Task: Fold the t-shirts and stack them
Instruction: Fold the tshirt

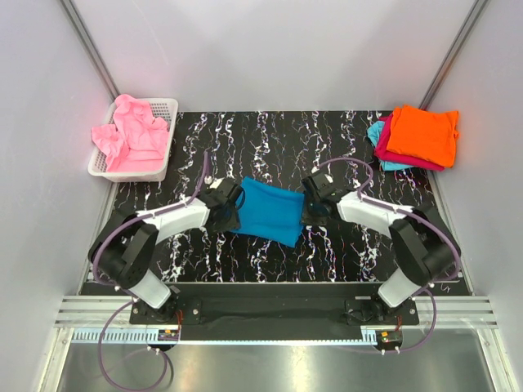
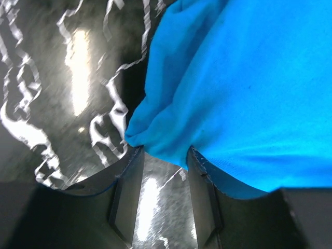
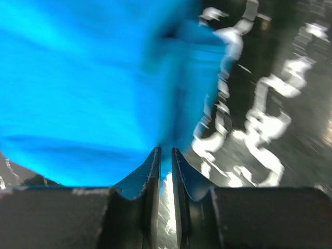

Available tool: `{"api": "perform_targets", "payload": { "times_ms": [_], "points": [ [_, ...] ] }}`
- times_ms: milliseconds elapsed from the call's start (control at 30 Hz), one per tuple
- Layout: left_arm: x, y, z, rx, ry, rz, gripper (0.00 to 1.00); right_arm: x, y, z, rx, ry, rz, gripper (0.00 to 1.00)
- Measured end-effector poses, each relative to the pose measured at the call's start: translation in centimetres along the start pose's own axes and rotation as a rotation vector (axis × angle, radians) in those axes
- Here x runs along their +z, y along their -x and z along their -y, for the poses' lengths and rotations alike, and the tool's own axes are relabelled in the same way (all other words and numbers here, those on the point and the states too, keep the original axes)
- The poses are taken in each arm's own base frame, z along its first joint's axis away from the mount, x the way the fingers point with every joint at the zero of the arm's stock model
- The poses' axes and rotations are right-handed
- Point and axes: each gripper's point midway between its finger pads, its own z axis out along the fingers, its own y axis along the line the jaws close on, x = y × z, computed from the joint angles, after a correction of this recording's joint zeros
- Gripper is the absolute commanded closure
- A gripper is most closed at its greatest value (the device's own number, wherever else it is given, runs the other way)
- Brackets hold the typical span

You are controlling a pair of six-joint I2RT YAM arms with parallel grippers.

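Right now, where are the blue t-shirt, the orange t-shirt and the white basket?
blue t-shirt [image 1: 268, 210]: top view, middle of the cloth.
orange t-shirt [image 1: 423, 133]: top view, centre of its upper face.
white basket [image 1: 163, 153]: top view, right wall.

Bare marble tabletop [image 1: 270, 135] is left open behind the blue shirt [image 1: 268, 210]. The far-left corner is blocked by a basket [image 1: 160, 159], the far-right corner by stacked shirts [image 1: 417, 137].

Teal-blue t-shirt [image 1: 268, 210], black white-veined marble table [image 1: 327, 139], pink shirts [image 1: 131, 131] in white basket [image 1: 167, 147], orange shirt [image 1: 423, 133] over magenta [image 1: 392, 151] and cyan [image 1: 377, 131]
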Motion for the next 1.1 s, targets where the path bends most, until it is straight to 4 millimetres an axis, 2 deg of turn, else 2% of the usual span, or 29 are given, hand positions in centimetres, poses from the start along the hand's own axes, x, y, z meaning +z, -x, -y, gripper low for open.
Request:
{"api": "perform_targets", "payload": {
  "times_ms": [133,267,433,533,600,733,833,1100],
  "points": [
    [-0.8,-1.2,-0.7,0.023,0.023,-0.016,0.57,-1.9,0.4,1.0,-0.004,-0.044,0.025,0.79],
    [-2.4,-1.8,-0.1,0.055,0.001,-0.007,0.56,-3.3,1.1,0.9,-0.020,-0.049,0.045,0.79],
    [-5.3,-1.1,1.5,0.068,-0.083,0.063,0.55,-5.0,2.2,-0.9,-0.059,0.000,0.076,0.81],
    [-6.5,-0.4,2.2,0.064,-0.123,0.101,0.54,-5.5,1.7,-2.6,-0.092,0.052,0.069,0.84],
    [-6.8,0.0,2.5,0.060,-0.133,0.115,0.54,-5.6,0.7,-3.7,-0.112,0.097,0.039,0.87],
    [-6.6,0.5,3.2,0.062,-0.149,0.126,0.54,-5.0,-1.8,-5.3,-0.136,0.180,-0.018,0.90],
    [-5.8,0.7,4.1,0.058,-0.164,0.114,0.54,-4.3,-3.4,-5.9,-0.139,0.209,-0.060,0.91],
    [-2.1,0.1,6.0,0.051,-0.184,0.032,0.55,-2.8,-6.0,-5.6,-0.118,0.225,-0.115,0.94]
  ]
}}
